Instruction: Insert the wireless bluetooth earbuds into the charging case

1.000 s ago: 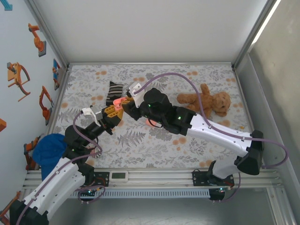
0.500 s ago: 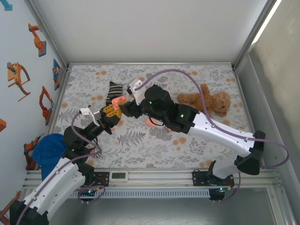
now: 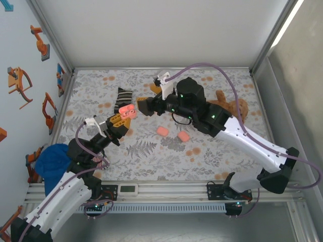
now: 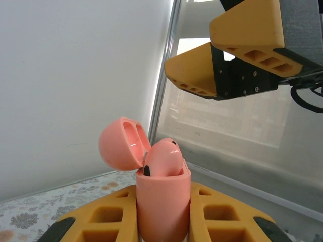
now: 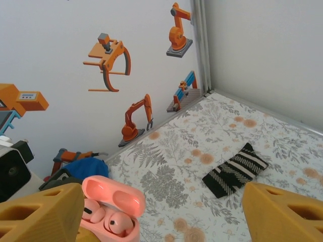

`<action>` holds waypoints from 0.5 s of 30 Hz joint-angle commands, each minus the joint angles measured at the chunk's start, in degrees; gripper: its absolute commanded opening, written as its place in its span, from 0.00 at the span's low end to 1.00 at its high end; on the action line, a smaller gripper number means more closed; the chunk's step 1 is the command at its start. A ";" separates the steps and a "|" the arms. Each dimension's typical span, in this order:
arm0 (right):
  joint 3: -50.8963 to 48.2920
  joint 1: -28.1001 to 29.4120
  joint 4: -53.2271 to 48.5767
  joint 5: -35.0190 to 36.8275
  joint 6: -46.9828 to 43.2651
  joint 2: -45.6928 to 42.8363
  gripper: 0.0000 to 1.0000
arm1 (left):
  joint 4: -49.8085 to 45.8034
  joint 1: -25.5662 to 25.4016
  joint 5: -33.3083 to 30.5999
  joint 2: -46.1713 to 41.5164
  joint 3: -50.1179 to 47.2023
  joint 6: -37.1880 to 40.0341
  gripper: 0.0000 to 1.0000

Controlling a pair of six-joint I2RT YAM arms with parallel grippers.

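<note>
Evidently, with left fingers (image 4: 108,218) pinching the open charging case (image 4: 162,204) and right fingers (image 4: 194,73) spread above, the proud earbud (image 4: 162,157) probably wanted a gentle straight press.

Striped sock (image 3: 122,97), teddy bear (image 3: 241,108), blue cloth (image 3: 53,160)

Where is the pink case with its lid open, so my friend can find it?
Start at the floral cloth and follow the left arm from the near-left corner to the left gripper. Its orange jaws are shut on the charging case, held above the cloth. Its lid stands open with earbuds inside, unlike the two pink cases lying on the cloth.
</note>
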 commanded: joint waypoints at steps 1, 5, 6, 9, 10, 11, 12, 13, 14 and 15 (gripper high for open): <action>-3.19 -2.09 0.19 -7.49 2.95 -3.29 0.86 | 2.46 -0.34 -1.51 -1.10 -0.64 -1.30 0.00; -7.05 -5.23 1.53 -10.98 5.53 -6.21 0.95 | 2.39 -0.19 -5.27 -0.16 -0.60 -0.84 0.00; -7.81 -5.97 1.48 -11.46 6.01 -6.89 0.97 | 3.03 -0.11 -6.01 0.70 -0.53 -0.57 0.00; -9.71 -8.19 1.66 -12.49 7.34 -8.73 1.00 | 5.81 0.90 -4.36 4.84 1.02 -0.88 0.00; -10.07 -9.04 1.61 -13.05 7.58 -9.14 1.00 | 6.59 1.25 -3.26 6.37 1.80 -1.32 0.00; -10.48 -10.16 1.60 -13.93 7.69 -9.66 1.00 | 7.77 1.75 -1.81 8.33 2.62 -1.95 0.00; -11.01 -11.34 1.84 -14.79 7.88 -10.21 1.00 | 9.60 2.21 -0.50 10.27 3.28 -2.80 0.00; -11.53 -12.46 1.86 -15.46 8.25 -10.74 1.00 | 11.44 2.56 0.49 12.14 3.75 -3.56 0.00; -11.99 -13.69 1.90 -16.52 8.47 -11.33 1.00 | 13.45 3.07 1.74 14.22 4.27 -4.50 0.00; -12.55 -14.84 2.15 -17.89 8.60 -11.79 1.00 | 15.04 3.67 2.89 15.80 4.88 -5.36 0.00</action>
